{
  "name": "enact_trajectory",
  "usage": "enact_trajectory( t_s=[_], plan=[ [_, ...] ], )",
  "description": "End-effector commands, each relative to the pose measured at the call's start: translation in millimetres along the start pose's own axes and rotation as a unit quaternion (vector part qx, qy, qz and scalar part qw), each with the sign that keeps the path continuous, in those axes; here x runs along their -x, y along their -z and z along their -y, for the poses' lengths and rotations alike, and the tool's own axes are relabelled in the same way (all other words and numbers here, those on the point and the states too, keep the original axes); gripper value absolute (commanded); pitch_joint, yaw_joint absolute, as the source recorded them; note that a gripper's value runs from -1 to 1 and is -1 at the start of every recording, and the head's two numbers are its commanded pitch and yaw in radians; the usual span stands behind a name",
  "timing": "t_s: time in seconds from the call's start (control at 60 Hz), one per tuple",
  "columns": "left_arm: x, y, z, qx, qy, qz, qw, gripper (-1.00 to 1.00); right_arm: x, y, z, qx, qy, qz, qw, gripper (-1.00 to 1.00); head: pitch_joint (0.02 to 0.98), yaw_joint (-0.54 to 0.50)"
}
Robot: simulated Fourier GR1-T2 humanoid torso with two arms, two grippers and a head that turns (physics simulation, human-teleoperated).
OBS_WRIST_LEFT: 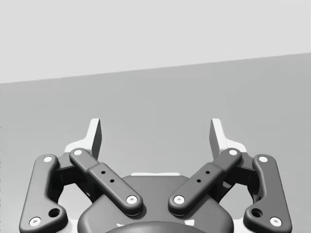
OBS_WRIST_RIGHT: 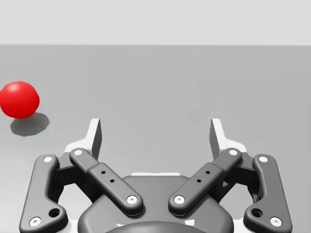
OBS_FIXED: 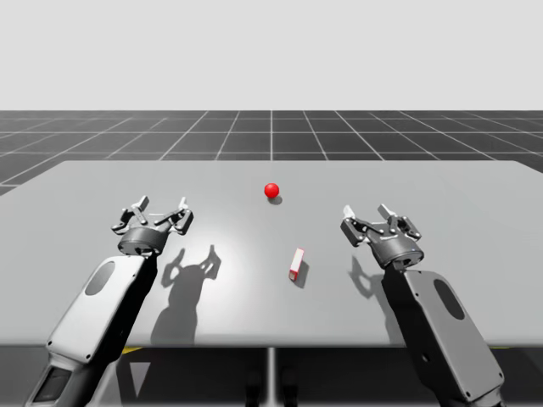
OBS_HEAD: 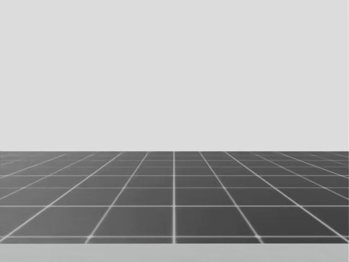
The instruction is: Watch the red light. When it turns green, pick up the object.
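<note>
Dark grid floor (OBS_FIXED: 271, 136) is stretching away behind a pale grey counter (OBS_FIXED: 441, 182) under a blank light backdrop, and the head view is looking out over that same floor (OBS_HEAD: 174, 196) toward the horizon. On the counter the red light (OBS_FIXED: 271, 190) is sitting near the far middle as a small sphere, and it is showing red, not green. The white block (OBS_FIXED: 295, 264), a slim piece with a red near end, is lying on the counter just right of centre, nearer than the red light and well apart from it. The robot's left arm (OBS_FIXED: 97, 297) is reaching in from the near left, and the left jaws are hovering over the counter's left half, spread wide and holding nothing. In the left wrist view their fingers (OBS_WRIST_LEFT: 95, 136) are standing far apart with bare counter (OBS_WRIST_LEFT: 155, 97) ahead. The right arm (OBS_FIXED: 441, 314) is coming in from the near right, and the right jaws are likewise gaping wide with nothing between them, hanging to the right of the white block and apart from it. In the right wrist view the red light (OBS_WRIST_RIGHT: 19, 99) is sitting ahead of the fingers (OBS_WRIST_RIGHT: 216, 136) and off to one side, casting a soft shadow (OBS_WRIST_RIGHT: 29, 124) on the counter (OBS_WRIST_RIGHT: 170, 77).
</note>
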Motion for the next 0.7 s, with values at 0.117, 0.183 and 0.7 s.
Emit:
enact_trajectory(
  t_s=[0.117, 0.183, 0.7],
  plan=[
    [-1.7, 1.3, -1.2, -0.004, 0.001, 0.010, 0.9999, -1.00, 0.7, 0.4, -2.2, 0.003, -0.011, -0.001, 0.9999, -1.00, 0.078, 0.00],
    [-2.2, 1.1, -1.2, -0.004, 0.002, 0.012, 0.9999, -1.00, 0.2, 0.5, -2.0, 0.003, -0.015, -0.005, 0.9999, -1.00, 0.102, 0.01],
    [-3.0, 0.2, -1.5, -0.004, 0.023, 0.021, 0.9995, -1.00, -3.4, 1.0, 1.7, 0.017, -0.021, 0.008, 0.9996, -1.00, 0.484, 0.01]
  ],
)
